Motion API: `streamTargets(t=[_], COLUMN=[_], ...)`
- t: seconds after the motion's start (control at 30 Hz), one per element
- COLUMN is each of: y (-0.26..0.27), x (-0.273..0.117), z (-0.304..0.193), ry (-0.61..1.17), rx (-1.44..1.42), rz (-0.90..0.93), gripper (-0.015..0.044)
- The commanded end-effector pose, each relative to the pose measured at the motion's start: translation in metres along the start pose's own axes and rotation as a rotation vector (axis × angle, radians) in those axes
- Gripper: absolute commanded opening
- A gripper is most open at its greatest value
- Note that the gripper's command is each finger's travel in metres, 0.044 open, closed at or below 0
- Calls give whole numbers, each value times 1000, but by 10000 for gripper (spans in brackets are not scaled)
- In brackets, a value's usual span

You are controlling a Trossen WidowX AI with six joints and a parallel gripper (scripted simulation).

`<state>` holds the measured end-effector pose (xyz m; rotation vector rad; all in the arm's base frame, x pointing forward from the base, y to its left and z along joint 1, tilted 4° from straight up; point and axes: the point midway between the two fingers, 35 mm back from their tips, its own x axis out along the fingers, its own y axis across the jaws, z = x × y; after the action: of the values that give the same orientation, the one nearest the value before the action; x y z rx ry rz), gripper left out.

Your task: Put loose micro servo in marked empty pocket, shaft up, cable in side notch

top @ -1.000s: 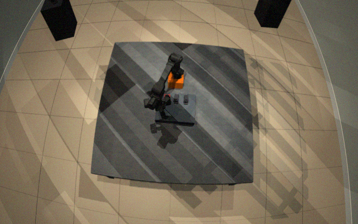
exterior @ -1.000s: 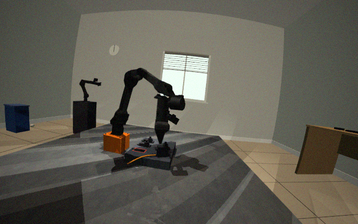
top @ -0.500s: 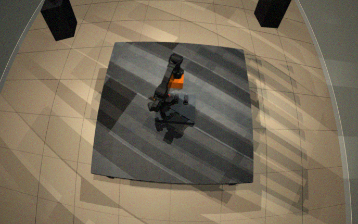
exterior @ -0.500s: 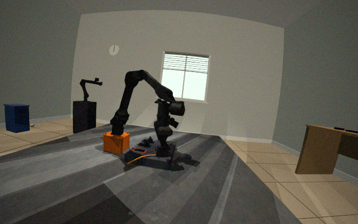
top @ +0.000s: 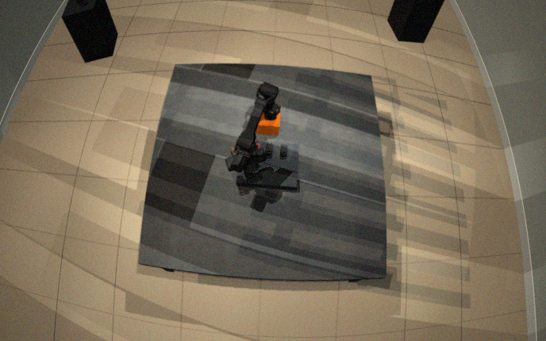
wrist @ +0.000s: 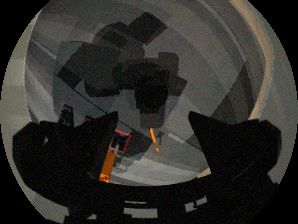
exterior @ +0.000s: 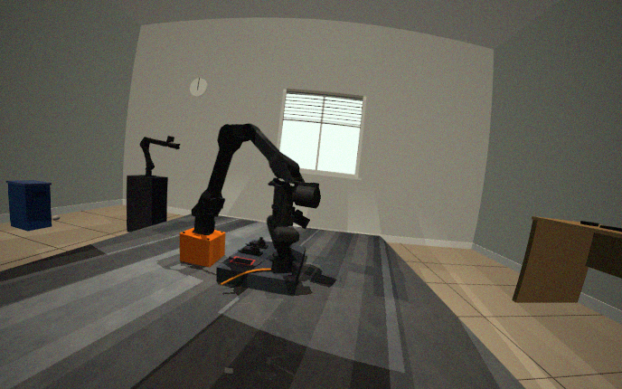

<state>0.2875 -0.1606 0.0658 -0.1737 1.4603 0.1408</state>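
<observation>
My wide-open, empty black two-fingered pincer (top: 253, 166) (exterior: 282, 263) (wrist: 154, 115) points down over the small dark boxy micro servo with its orange cable (exterior: 246, 274) (wrist: 154, 140); I'd expect it light and rigid, its lead floppy, so I'd grasp the body's sides, below the shaft.

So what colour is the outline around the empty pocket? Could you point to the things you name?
Red; the outline (exterior: 232, 262) (wrist: 128, 142) shows best in the wrist view.
</observation>
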Motion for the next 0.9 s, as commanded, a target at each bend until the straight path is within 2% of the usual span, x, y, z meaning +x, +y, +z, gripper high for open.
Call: streamTargets(t=[0.0, 0.07, 0.47, 0.63, 0.77, 0.87], y=[2, 2, 2, 2, 2, 4], x=[8, 9, 9, 9, 0, -14], z=[-2, -2, -2, -2, -2, -5], ry=[5, 5, 5, 5, 5, 5], rx=[-1, -1, -1, -1, -1, -1], rz=[10, 10, 10, 10, 10, 10], gripper=[440, 440, 125, 92, 0, 0])
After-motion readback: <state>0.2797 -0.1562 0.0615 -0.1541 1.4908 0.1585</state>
